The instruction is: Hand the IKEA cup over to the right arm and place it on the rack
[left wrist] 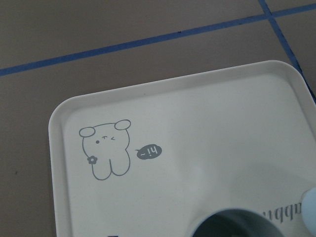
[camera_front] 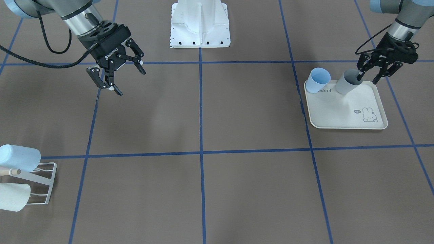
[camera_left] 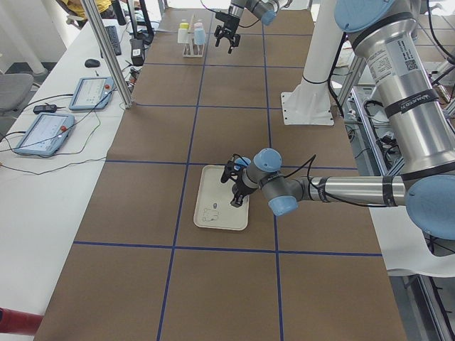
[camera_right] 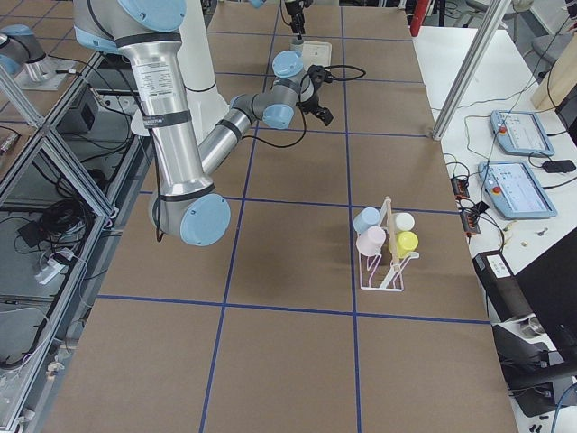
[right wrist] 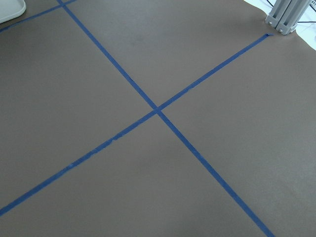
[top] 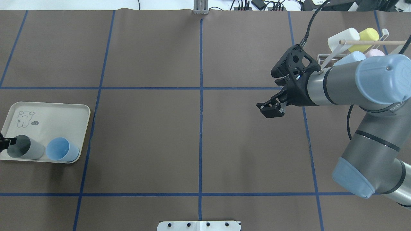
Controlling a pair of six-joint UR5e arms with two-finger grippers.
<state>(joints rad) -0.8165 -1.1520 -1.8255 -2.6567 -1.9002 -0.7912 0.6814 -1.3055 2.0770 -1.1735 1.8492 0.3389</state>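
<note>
My table (camera_front: 237,108) carries a brown cover gridded with blue tape lines (camera_front: 200,101). Directly on it stand a cream tray (camera_front: 339,115) on my left, a white wire rack (camera_front: 50,184) on my right, and my white base plate (camera_front: 200,37) between.

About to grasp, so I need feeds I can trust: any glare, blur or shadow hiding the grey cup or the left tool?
Front-facing view: even light, no glare, sharp; left tool and grey cup both clear. Overhead view: sharp, but the frame edge crops the tool. Left wrist view: in focus, only the cup's rim at the bottom edge.
</note>
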